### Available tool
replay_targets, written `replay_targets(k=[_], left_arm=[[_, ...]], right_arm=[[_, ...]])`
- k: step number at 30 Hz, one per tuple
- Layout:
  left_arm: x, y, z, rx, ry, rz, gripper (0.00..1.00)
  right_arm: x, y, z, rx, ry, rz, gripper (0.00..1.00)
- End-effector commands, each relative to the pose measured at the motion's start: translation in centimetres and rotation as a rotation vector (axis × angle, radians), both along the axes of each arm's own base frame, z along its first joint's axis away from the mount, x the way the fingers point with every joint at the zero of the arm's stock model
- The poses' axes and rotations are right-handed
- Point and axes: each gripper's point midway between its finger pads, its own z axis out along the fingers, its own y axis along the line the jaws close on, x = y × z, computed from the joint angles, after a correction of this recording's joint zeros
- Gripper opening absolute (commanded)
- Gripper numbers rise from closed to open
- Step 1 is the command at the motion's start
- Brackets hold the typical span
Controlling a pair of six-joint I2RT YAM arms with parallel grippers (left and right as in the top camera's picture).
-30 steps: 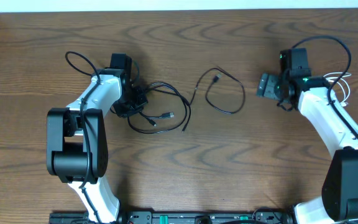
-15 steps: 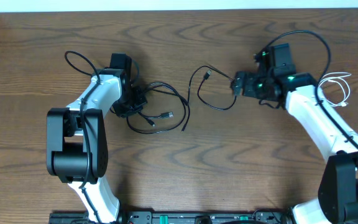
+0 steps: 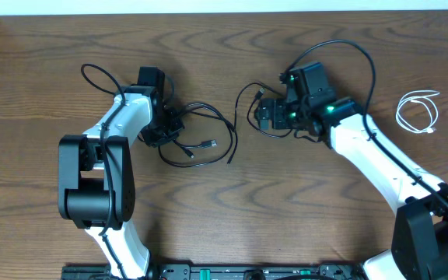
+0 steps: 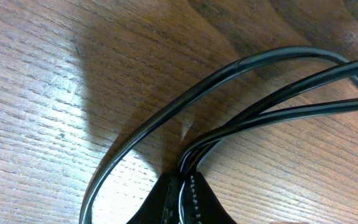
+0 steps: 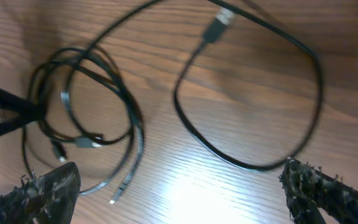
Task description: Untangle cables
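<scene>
Left wrist view: left gripper is pinched shut on the black cable. Several strands bunch at the fingertips and one wider strand arcs off over the table. Overhead, this clamp sits at the left edge of the coil.

Right wrist view: right gripper has its fingers spread wide and holds nothing. It hangs over the cable's open loop. The loop's near curve lies between the fingers, with its plug on the far side.

Far right on the overhead, the white cable lies alone, well apart from the black one and already free.

Step in hand, as judged: the right takes the loop and draws it away from the coil while the left anchors.

To do it well:
- Descend on a single strand at the loop's curve, not on the plug.
- Close fully before pulling.
- Pull slowly and low to the table.
- Watch that the coil does not cinch at the left clamp.
</scene>
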Motion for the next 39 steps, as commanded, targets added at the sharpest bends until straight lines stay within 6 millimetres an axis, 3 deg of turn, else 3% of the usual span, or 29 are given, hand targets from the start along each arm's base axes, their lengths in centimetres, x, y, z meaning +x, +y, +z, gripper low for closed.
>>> replay_targets(k=[1, 11, 19, 24, 31, 39], left_arm=[[-3.4, 3.2, -4.2, 0.138, 0.145, 0.024, 0.08], [-3.3, 3.2, -4.2, 0.138, 0.144, 0.024, 0.08], [-3.1, 3.2, -4.2, 0.138, 0.133, 0.024, 0.08], [-3.1, 3.2, -4.2, 0.138, 0.134, 0.024, 0.08], [-3.1, 3.2, -4.2, 0.138, 0.134, 0.025, 0.08], [-3.1, 3.2, -4.2, 0.138, 0.134, 0.024, 0.08]], right_arm=[[0.1, 1.6, 0.8, 0.026, -0.026, 0.02, 0.99], [-0.5, 3.4, 0.7, 0.023, -0.031, -0.004, 0.99], [-0.2, 3.2, -0.1, -0.062, -0.066, -0.082, 0.99], [-0.6, 4.5, -1.9, -0.077, -0.042, -0.053, 0.99], [-1.0, 6.2, -5.9, -0.109, 0.001, -0.014, 0.99], [-0.6, 6.7, -8.7, -0.119, 0.018, -0.009, 0.99]])
